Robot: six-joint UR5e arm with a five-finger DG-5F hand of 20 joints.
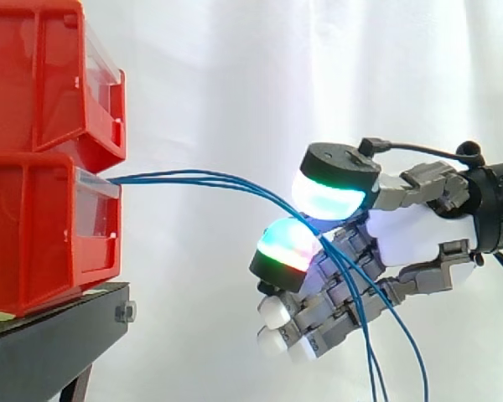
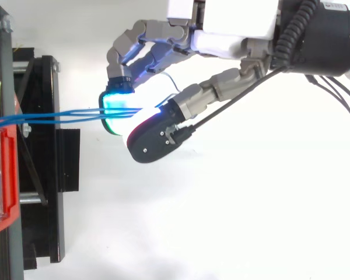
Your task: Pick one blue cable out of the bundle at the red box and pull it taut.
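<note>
1. BACKGROUND. White curtain (image 1: 235, 84) spans the side view behind all items.

2. BINS. Two red bins, stacked, at 9 o'clock of the side view: upper red bin (image 1: 50, 75) sits on lower red bin (image 1: 33, 234). Both have clear front panels facing 3 o'clock.

3. STAND. Black stand (image 1: 42, 352) carries the bins, at 7 o'clock of the side view. In the top view it lies along the 9 o'clock edge.

4. HAND. The hand (image 1: 411, 239) enters from 3 o'clock, approx. level w/ the lower red bin and well apart from it. Two glowing pads, one green-cyan (image 1: 331, 188) and one red-green (image 1: 285, 247), are pressed toward each other w/ the cables between them: a pinch. The remaining fingers, w/ white tips (image 1: 274, 314), are relaxed toward 7 o'clock and hold nothing.

5. CABLES. Several blue cables (image 1: 193, 177) exit the front of the lower red bin and run as a bundle toward 3 o'clock. They curve down slightly into the pinch. Past the pads they hang loose toward 6 o'clock, out of the side view. More than one cable is in the pinch; the exact no. cannot be told.
</note>
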